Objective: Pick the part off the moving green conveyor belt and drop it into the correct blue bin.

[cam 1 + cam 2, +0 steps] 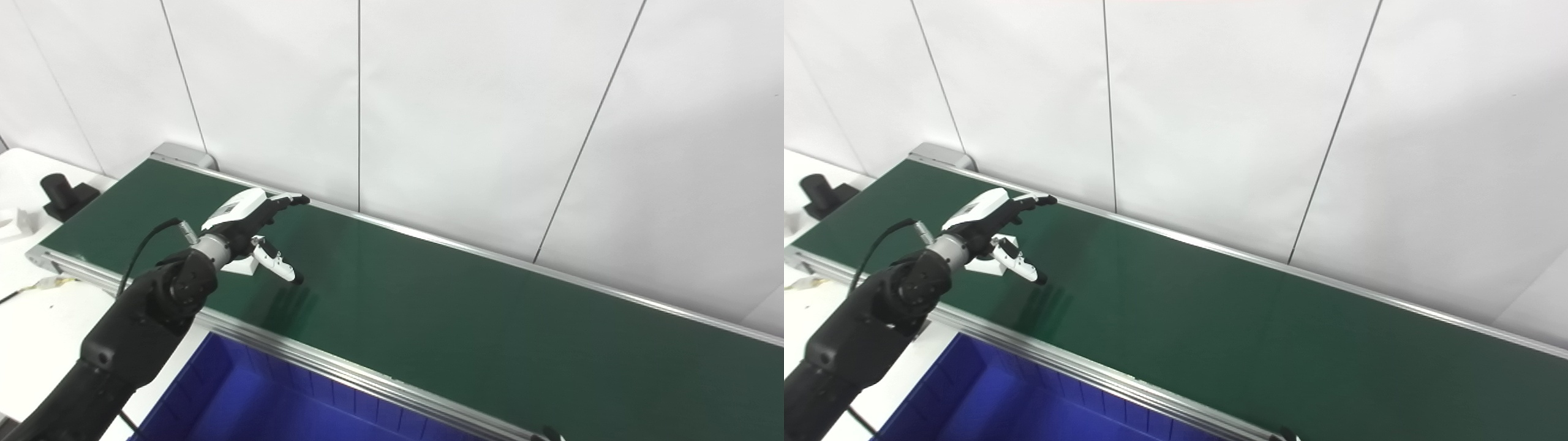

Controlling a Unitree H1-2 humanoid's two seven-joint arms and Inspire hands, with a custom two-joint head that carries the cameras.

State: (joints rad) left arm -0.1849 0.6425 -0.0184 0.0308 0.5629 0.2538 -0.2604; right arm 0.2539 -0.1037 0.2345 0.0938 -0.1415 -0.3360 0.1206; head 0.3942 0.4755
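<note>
The green conveyor belt (pixel 465 318) runs from upper left to lower right. A small white angular part (pixel 241 264) lies on the belt near its left end, half hidden by my left hand; it also shows in the right eye view (pixel 986 264). My left hand (pixel 254 223) hovers just over the part, open, with its fingers stretched toward the wall and its thumb pointing down-right. Whether the hand touches the part I cannot tell. Of my right hand only a small dark tip (pixel 549 433) shows at the bottom edge.
A blue bin (pixel 257 398) sits below the belt's near rail (pixel 343 367) at the bottom left. A black device (pixel 64 193) and a white object (pixel 15 223) stand on the white table left of the belt. A white panelled wall runs behind the belt.
</note>
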